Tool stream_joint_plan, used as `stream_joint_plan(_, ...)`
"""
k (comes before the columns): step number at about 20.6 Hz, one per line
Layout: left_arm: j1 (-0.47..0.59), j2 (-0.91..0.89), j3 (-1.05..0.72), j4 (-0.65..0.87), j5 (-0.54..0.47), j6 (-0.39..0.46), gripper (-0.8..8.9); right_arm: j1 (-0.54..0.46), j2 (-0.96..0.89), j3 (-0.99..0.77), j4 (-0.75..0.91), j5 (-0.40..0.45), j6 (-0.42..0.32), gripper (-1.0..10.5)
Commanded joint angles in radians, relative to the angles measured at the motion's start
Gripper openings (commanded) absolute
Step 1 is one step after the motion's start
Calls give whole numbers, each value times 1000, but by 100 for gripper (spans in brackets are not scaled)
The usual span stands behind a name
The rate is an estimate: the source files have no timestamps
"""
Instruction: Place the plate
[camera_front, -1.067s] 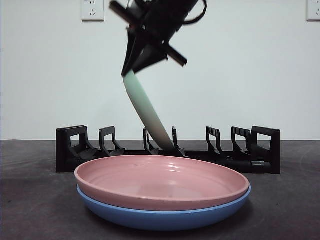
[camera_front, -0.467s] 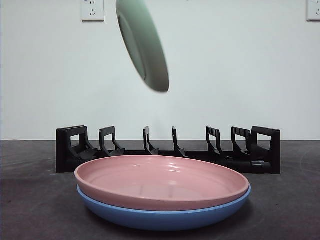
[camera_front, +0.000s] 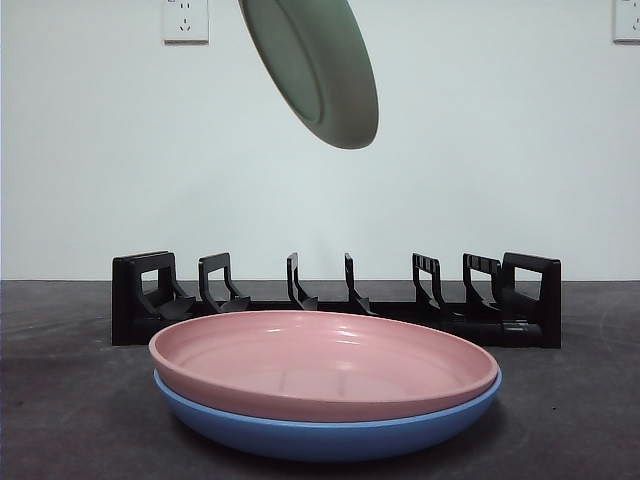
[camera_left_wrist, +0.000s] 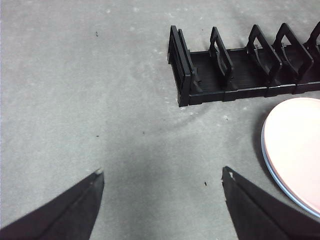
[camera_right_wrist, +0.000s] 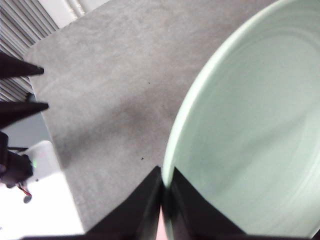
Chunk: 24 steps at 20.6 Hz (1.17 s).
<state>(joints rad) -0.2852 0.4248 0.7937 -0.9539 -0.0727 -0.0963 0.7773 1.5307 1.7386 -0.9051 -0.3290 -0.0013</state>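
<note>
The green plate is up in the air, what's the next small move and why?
Probably lower the green plate forward toward the pink plate. The right end effector grips its rim, it hangs tilted high above, and every slot looks empty.

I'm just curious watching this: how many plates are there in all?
3. A green plate hangs in the air, clamped by the right gripper. A pink plate sits stacked on a blue plate before the rack.

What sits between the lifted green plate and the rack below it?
Nothing: in the front view only bare wall shows between the green plate and the black rack.
</note>
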Motion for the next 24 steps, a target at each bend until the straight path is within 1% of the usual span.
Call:
stream_joint_plan(1, -1, 1, 15, 11, 0, 7, 371, 43, -95, -116, 101, 21, -27, 14)
stream_joint_plan(5, -1, 1, 15, 12, 0, 5, 371, 88, -245, -322, 228, 58, -30, 14)
stream_joint_plan(10, -1, 1, 15, 12, 0, 5, 371, 152, -417, -529, 312, 162, -43, 14)
stream_joint_plan(14, -1, 1, 15, 13, 0, 5, 371, 201, -533, -662, 333, 248, -68, 14)
stream_joint_plan(17, -1, 1, 15, 13, 0, 5, 371, 233, -571, -715, 286, 313, -103, 14)
stream_joint_plan(18, -1, 1, 15, 13, 0, 0, 371, 466, -296, -723, 62, 495, -323, 15)
stream_joint_plan(24, -1, 1, 15, 12, 0, 2, 371, 500, -186, -723, 51, 494, -349, 15)
